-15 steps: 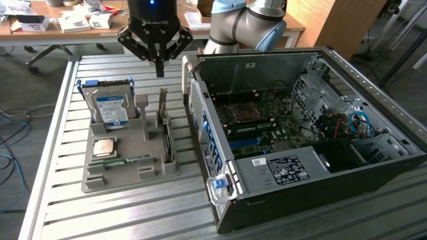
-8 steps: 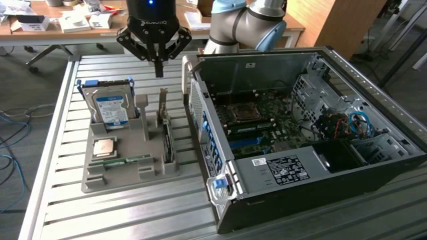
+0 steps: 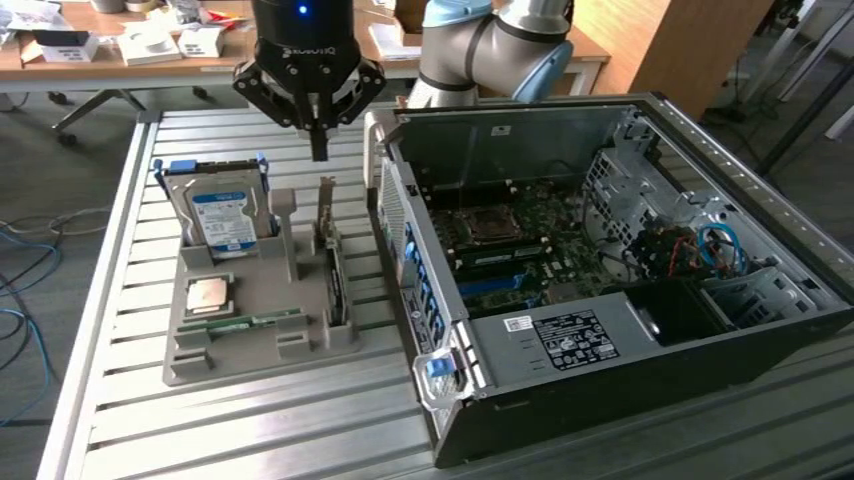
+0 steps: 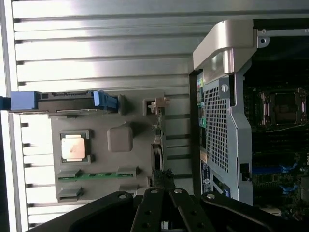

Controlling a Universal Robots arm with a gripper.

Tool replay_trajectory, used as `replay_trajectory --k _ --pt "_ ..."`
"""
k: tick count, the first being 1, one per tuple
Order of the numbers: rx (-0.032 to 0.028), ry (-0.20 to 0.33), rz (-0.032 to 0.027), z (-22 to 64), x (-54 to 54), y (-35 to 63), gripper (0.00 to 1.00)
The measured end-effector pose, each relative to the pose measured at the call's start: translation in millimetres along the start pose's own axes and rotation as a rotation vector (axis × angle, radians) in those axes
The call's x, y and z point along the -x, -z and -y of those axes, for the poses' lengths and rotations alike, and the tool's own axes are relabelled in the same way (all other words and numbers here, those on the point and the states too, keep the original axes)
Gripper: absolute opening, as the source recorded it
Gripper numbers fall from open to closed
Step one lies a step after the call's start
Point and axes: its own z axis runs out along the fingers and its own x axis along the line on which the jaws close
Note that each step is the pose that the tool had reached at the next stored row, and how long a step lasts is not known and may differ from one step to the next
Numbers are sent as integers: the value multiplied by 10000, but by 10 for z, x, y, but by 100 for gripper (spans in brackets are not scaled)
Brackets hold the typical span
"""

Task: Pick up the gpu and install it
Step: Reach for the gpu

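The gpu (image 3: 330,262) stands on edge in a slot of the grey tray (image 3: 254,352), a thin dark card with its silver bracket at the far end. My gripper (image 3: 318,148) hangs above the card's middle, fingers shut together with nothing between them and clear of the card. In the wrist view the gpu (image 4: 156,145) is an edge-on strip running down to my gripper (image 4: 163,203), and its near part is hidden behind the black fingers.
The open computer case (image 3: 747,290) lies to the exterior view's right of the tray, motherboard (image 3: 514,235) exposed. The tray also holds a hard drive (image 3: 220,215), a processor (image 3: 207,295) and a memory stick (image 3: 247,322). Slatted metal table (image 3: 200,420) all around.
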Motion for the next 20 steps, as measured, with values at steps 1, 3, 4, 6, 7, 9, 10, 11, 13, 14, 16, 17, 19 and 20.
replay_trajectory --k 1,3,4,6,7,9,10,11,13,14,16,17,19,20 --pt "0 0 0 15 1 0 11" --pt "-1 0 1 47 3 2 11" --pt "-2 0 0 63 5 2 11" --pt "-4 -1 0 96 7 4 11" --pt "-5 -1 0 113 8 4 11" --pt "-7 0 0 141 11 5 11" --pt "-8 0 1 151 11 5 11" --pt "-10 0 1 162 12 6 11" --pt "-13 0 1 185 14 7 11" --pt "-14 0 1 194 14 7 11" --pt "-16 0 1 211 16 7 11" --pt "-17 0 2 219 16 7 11" --pt "-19 -1 1 236 17 8 11" --pt "-20 0 2 246 18 8 11"
